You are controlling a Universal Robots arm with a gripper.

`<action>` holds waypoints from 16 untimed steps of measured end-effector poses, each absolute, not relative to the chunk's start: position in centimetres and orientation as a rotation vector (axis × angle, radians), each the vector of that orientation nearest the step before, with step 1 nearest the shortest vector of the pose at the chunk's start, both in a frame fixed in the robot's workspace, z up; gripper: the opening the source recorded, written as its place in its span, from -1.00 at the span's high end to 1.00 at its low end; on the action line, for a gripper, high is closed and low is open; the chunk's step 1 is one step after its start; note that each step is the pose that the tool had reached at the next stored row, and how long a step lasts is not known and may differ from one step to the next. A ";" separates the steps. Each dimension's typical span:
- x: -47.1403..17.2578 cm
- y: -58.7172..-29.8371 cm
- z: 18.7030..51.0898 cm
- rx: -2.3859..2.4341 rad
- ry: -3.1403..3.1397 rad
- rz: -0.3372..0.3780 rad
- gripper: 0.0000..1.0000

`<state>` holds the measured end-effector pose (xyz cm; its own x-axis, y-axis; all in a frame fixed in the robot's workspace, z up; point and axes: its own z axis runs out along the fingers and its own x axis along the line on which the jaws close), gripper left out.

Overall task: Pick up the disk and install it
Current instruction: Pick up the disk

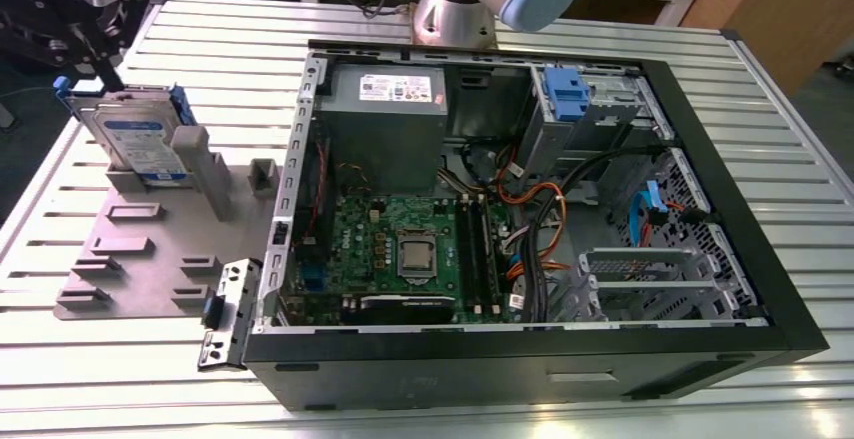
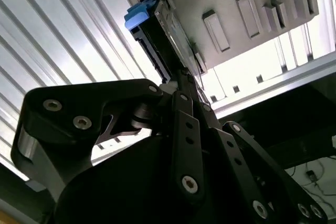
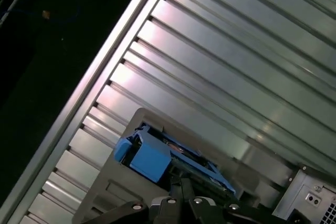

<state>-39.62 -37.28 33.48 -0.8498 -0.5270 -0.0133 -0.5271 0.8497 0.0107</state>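
The disk (image 1: 134, 139) stands on edge in a slot of the grey fixture plate (image 1: 147, 249). The plate lies on the ribbed bench (image 1: 80, 359), at about nine o'clock from the open computer case (image 1: 747, 259) in the exterior view. Its labelled face stands nearly upright, with a grey post in front of its right edge, and the blue carrier rail (image 2: 139, 17) wraps its upper edge and corners.

The gripper (image 2: 184, 77) sits at the disk's upper edge, at roughly eleven o'clock from the label in the exterior view. In the second wrist view its tip meets the near end of the drive. The fingers are close together, but I cannot tell whether they are pinching the edge or pressed together just short of it.

The disk should handle as a dense, rigid block, heavy for its size and with no give in the metal body. Its bare sides look smooth, so a light pinch could slip. It is probably sensitive to shock, so a knock against the posts or a drop onto the plate is a risk.

The blue rail is thin plastic and likely flexes, which makes it a poor place to squeeze. The safer hold is probably across the drive's thickness on the exposed upper edge. It should be near the middle of that edge, so the weight hangs straight and does not swing about one corner.
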 end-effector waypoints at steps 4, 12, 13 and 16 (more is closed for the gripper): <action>-39.6 -37.3 33.5 -0.960 2.982 0.022 0.79; -39.6 -37.3 33.4 -1.141 2.918 0.024 0.79; -39.6 -37.3 33.4 -1.157 2.912 0.024 0.79; -39.6 -37.3 33.4 -1.209 2.891 0.024 0.79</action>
<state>-39.62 -37.29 33.41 -0.7021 -0.7120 -0.0134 -0.7121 0.7020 0.0109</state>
